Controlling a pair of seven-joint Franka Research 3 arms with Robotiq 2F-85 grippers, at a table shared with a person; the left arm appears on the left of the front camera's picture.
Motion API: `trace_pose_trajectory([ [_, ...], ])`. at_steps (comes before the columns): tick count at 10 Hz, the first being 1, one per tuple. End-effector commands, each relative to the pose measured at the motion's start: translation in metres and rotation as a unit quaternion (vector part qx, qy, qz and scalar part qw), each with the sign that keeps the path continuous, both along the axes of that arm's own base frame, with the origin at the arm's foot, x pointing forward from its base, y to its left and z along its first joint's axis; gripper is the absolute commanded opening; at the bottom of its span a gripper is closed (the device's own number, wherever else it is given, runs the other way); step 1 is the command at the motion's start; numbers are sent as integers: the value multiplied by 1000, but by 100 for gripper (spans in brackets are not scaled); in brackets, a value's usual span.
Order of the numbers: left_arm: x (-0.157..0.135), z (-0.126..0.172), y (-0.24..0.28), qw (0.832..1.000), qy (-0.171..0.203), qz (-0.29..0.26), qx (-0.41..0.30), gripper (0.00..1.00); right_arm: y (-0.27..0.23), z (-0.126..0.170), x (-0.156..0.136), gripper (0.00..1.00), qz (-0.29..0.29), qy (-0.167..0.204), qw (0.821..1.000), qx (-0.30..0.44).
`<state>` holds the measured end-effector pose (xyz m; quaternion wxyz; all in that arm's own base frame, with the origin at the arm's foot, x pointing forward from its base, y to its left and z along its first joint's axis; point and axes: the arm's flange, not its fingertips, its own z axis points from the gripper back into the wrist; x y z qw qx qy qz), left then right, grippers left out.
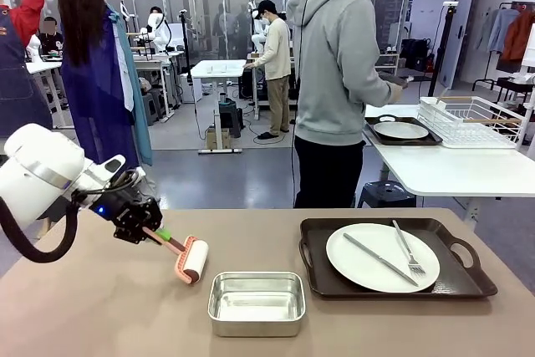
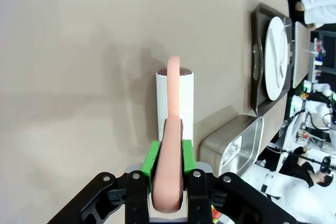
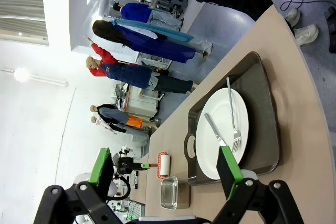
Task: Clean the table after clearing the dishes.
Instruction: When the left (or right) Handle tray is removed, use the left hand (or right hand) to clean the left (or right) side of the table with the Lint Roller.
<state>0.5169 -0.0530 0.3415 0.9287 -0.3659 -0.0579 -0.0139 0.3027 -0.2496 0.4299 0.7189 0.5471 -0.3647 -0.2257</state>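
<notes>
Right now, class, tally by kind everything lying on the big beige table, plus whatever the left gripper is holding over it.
On the table:
Tray: 1
Plate: 1
Fork: 1
Knife: 1
Silver pan: 1
Lint roller, held in the left gripper: 1
Total: 6

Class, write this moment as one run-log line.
left pincer: shut on lint roller | right pincer: open, empty | plate, fork, knife: on tray, on table

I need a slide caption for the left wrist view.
Left gripper grips a pink-handled roller over the beige table.
</notes>
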Motion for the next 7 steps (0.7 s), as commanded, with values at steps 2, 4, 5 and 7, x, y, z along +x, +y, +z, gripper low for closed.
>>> trace_pose_trajectory([
  [2, -9, -37, 27, 999, 13, 31, -17, 22, 2, 3, -1, 100, 3, -3, 1000, -2],
  [4, -9, -55, 61, 999, 32, 20, -37, 22, 2, 3, -1, 100, 3, -3, 1000, -2],
  [5, -9, -59, 80, 999, 24, 14, -47, 22, 2, 3, -1, 100, 3, -3, 1000, -2],
  [7, -14, -65, 137, 998, 23, 18, -52, 22, 2, 3, -1, 100, 3, -3, 1000, -2],
])
